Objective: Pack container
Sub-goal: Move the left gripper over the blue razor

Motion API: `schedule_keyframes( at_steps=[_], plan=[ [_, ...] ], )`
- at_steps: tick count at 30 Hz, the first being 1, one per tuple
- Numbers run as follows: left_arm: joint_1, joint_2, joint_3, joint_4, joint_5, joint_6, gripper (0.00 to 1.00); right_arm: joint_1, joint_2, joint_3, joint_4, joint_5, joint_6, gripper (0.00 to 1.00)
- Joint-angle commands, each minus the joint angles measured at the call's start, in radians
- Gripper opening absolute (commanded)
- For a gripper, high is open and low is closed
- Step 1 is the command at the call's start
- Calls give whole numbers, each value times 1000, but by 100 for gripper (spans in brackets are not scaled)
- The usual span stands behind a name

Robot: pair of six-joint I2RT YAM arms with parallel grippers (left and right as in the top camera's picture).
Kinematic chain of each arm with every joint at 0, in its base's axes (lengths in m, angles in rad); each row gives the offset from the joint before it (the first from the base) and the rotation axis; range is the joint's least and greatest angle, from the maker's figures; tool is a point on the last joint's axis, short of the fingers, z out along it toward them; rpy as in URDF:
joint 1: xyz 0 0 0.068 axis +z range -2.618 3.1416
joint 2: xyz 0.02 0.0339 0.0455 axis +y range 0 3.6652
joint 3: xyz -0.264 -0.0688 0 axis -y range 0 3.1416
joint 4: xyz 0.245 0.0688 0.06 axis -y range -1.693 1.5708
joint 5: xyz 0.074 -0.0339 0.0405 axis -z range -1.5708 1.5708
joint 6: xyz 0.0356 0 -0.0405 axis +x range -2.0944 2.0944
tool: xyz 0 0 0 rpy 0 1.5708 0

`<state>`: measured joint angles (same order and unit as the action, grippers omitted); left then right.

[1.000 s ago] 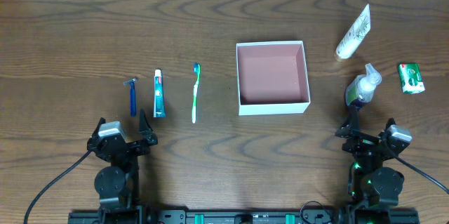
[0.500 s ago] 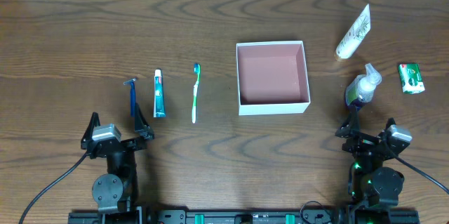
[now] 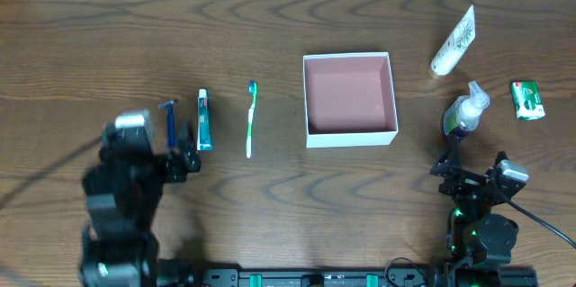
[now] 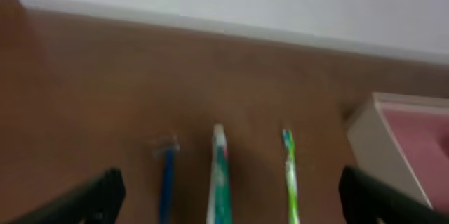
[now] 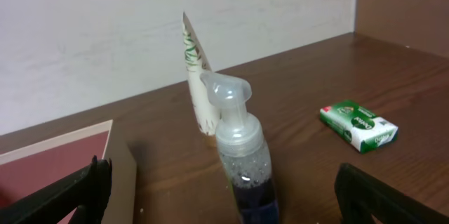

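Near the tabletop's middle, right of centre, sits the container (image 3: 350,98). Toward the near left edge, the left gripper (image 4: 228,194) gapes wide, holding nothing, facing the razor (image 3: 169,123) and toothpaste (image 3: 203,121). The right gripper (image 3: 474,165) is likewise spread and empty, before the pump bottle (image 3: 465,113).

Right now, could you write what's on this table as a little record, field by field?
container: white box, pink inside, nothing in it, mid-table
left of it: toothbrush, toothpaste tube, razor, lying side by side
right of it: pump bottle upright, white tube, green packet
left gripper: open, holding nothing, facing the three left items
right gripper: open, holding nothing, just in front of the pump bottle
packed so far: nothing
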<state>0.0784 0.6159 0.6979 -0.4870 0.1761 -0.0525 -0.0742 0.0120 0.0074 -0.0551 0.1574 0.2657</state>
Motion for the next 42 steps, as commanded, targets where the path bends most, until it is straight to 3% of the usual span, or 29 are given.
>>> schedule_keyframes(
  at_steps=[1,5,8,13,23,27,34,42],
  plan=[
    [4,235,201,-199,74,-5,98,16,-6,-2,-4,7,-16,99],
    [4,483,369,-359,74,-5,98,16,-6,-2,-4,7,-16,99],
    [8,606,406,-372,45,53,98,16,-6,-2,-4,7,-16,99],
    [107,751,406,-376,14,51,98,16,-6,-2,-4,7,-16,99],
    [299,908,406,-336,52,57,98,16,-6,-2,-4,7,-16,99],
    [284,942,406,-320,100,85,98,16,-6,-2,-4,7,-16,99],
    [224,1032,406,-320,-56,84,98,16,-6,-2,-4,7,-16,99],
    [223,1131,415,-315,-108,78,98,16,-6,-2,-4,7,-16,99]
  ],
)
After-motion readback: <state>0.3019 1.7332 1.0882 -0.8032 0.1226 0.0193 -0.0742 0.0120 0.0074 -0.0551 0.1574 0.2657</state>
